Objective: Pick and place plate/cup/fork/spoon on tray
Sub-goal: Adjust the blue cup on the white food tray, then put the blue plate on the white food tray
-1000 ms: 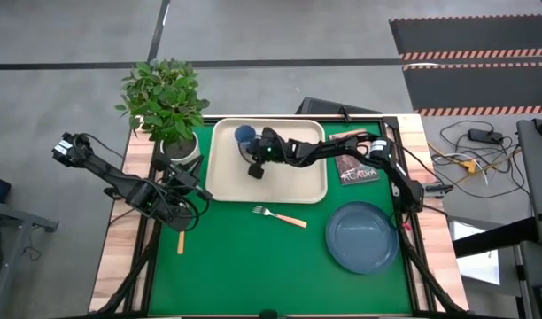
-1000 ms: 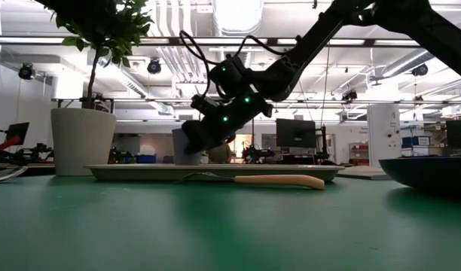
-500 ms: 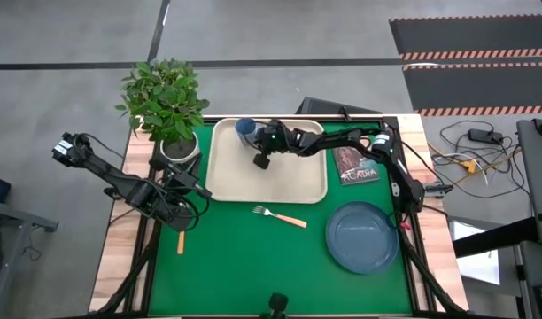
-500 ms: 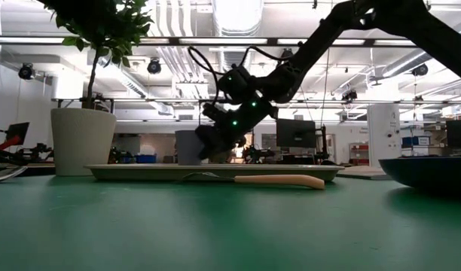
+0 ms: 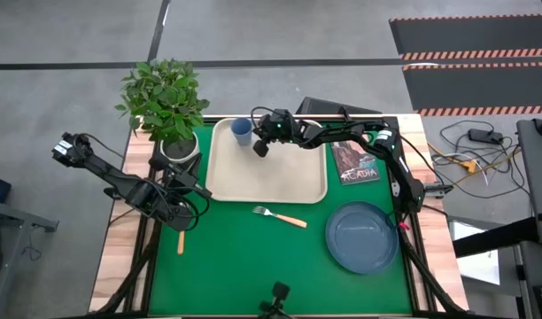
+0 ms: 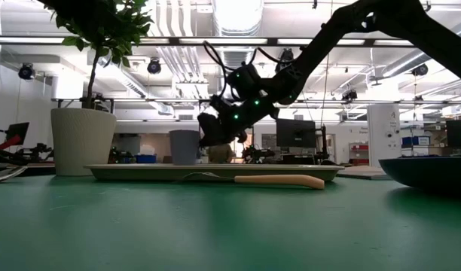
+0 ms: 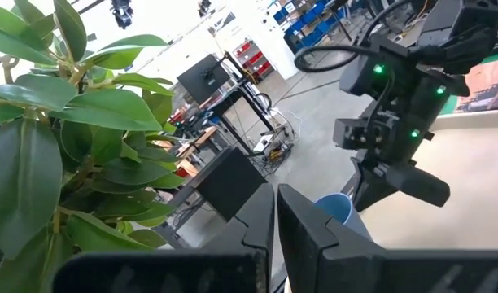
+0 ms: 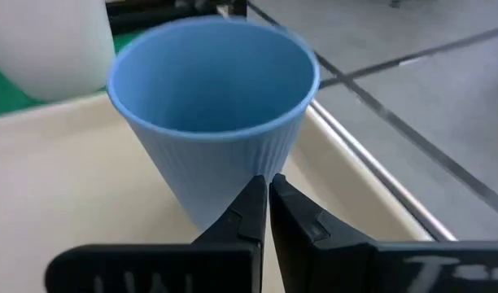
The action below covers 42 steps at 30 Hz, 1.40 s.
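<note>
The blue cup [image 5: 242, 131] stands upright on its base in the far left corner of the cream tray [image 5: 289, 182]; it also shows in the low view [image 6: 184, 147] and the right wrist view [image 8: 212, 114]. My right gripper [image 5: 259, 148] is shut, hovers above the tray and points at the cup's lower wall [image 8: 265, 199]. My left gripper [image 7: 275, 213] is shut at the table's left edge [image 5: 184, 184]. The spoon's orange handle [image 5: 181, 241] lies on the mat below it. The fork [image 5: 280, 216] lies near the tray's front edge. The plate [image 5: 362, 237] lies at the near right. My right gripper's shut fingertips [image 8: 253, 207] stand right by the cup's lower wall [image 8: 224, 191], coming level from the table's right. I cannot tell whether they touch it. The cup stands upright on the tray.
A white plant pot [image 5: 178, 146] with a leafy plant stands just left of the tray, close to the cup. A picture-covered booklet [image 5: 355, 164] lies right of the tray. Bare green mat lies in the near middle [image 5: 253, 266].
My right gripper has gone from the middle of the tray toward the table's far edge, up to the cup, and has risen a little. The cup still stands upright in the tray's far left corner.
</note>
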Tool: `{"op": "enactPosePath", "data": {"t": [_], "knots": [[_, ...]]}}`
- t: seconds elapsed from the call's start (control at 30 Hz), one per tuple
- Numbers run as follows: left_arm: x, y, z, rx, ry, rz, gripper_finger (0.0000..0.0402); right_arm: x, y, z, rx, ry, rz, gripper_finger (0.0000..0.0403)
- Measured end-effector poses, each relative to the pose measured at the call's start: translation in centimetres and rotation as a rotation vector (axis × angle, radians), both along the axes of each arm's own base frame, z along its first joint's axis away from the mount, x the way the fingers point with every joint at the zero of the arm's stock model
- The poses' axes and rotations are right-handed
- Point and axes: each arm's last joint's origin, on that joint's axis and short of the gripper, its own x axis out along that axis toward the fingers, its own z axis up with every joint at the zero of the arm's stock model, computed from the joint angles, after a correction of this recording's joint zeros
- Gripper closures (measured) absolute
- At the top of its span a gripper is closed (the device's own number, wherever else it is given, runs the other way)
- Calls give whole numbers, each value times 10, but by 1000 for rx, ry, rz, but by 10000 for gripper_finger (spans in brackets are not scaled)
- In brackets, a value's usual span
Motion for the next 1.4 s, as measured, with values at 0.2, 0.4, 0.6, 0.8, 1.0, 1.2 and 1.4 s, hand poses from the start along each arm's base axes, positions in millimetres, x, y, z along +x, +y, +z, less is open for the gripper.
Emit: {"op": "enactPosePath", "data": {"t": [0.2, 0.4, 0.6, 0.8, 1.0, 1.2, 1.4], "knots": [[0, 0, 0, 0, 0, 0, 402, 0, 0, 0, 12, -9, -7, 394], [0, 0, 0, -1, -1, 0, 402, 1, 1, 2, 23, -35, 22, 394], [0, 0, 0, 0, 0, 0, 402, 2, 1, 3, 81, -80, 14, 394], [0, 0, 0, 1, 1, 0, 402, 0, 2, 10, 179, -104, 66, 394], [0, 0, 0, 1, 1, 0, 402, -25, 20, 73, 305, -27, 124, 394], [0, 0, 0, 0, 0, 0, 402, -69, 69, 141, 397, 132, 176, 394], [0, 0, 0, -6, -10, 1, 402, -97, 133, 174, 408, 209, 289, 394]]}}
